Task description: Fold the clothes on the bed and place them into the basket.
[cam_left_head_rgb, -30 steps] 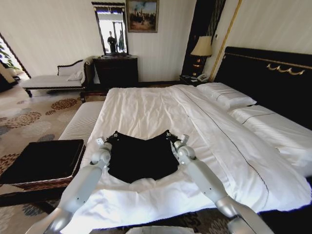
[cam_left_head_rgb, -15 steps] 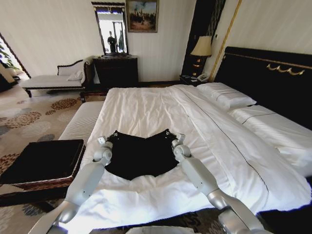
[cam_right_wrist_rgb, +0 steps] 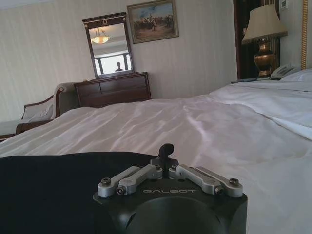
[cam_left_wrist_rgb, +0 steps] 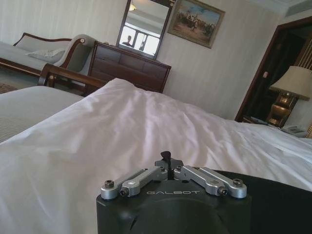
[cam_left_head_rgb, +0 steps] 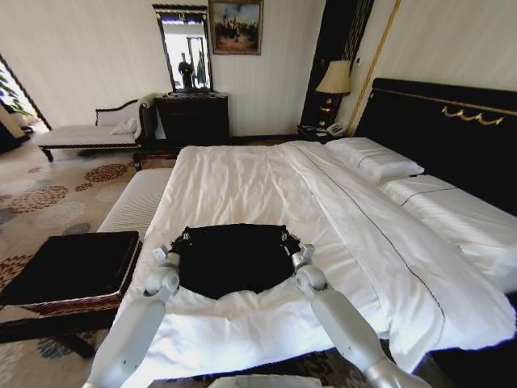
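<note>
- The black T-shirt is held up by its far edge near the foot of the bed, over the white duvet.
- It looks soft, light and limp; it should sag unless taken at two corners.
- Left hand and right hand are each clenched on a far corner of the shirt.
- The woven basket sits left of the bed, its black lining showing.

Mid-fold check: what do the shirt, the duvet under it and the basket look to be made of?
T-shirt: soft matte black knit, probably cotton; its edge is stretched nearly straight between the left gripper and right gripper. Duvet: smooth white woven cloth with a faint sheen, lying in soft wrinkles. Basket: brown woven sides, likely wicker, under a flat black fabric top.
</note>
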`<state>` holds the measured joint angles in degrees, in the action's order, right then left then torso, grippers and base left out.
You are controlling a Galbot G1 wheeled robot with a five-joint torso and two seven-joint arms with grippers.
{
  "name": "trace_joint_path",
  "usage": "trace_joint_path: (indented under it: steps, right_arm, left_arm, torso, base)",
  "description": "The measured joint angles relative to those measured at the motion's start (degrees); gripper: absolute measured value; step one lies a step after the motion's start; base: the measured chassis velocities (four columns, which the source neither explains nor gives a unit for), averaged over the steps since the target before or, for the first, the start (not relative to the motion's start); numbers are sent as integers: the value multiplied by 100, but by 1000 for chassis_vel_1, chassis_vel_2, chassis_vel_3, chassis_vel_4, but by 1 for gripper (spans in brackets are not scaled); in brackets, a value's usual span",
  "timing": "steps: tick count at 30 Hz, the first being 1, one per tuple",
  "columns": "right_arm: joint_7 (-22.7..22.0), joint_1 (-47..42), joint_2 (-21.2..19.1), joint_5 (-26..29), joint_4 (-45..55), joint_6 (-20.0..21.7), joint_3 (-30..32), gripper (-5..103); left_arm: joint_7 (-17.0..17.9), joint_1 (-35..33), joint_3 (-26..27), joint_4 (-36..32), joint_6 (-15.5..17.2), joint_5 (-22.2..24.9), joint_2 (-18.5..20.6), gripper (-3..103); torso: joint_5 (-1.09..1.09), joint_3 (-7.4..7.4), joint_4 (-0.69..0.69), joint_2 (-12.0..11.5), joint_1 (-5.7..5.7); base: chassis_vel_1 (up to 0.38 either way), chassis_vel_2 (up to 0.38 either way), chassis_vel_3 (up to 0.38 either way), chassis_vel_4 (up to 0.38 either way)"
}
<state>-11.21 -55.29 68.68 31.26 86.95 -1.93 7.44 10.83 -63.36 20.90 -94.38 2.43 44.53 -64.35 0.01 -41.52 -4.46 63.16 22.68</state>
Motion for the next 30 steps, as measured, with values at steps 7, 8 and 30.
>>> trace_joint_path:
  steps: [7, 8, 30]
  right_arm:
    - [-26, -627, -233, -115, 669, -9, 149, 1]
    - [-23, -778, -273, -132, 767, -9, 156, 1]
    - [45, -1897, -414, -474, 1257, -133, 288, 1]
  left_arm:
    - [-119, -860, 306, -595, -147, -246, 48, 1]
    - [-131, -998, 348, -668, -169, -280, 72, 1]
    - [-71, -1895, 514, -1004, -386, -1235, -27, 1]
  torso:
    - [-2, 0, 1, 1, 0]
    - [-1, 0, 0, 1, 0]
    - [-1, -1, 0, 0, 1]
  base:
    - [0, 0, 0, 0]
    - [0, 0, 0, 0]
    - [0, 0, 0, 0]
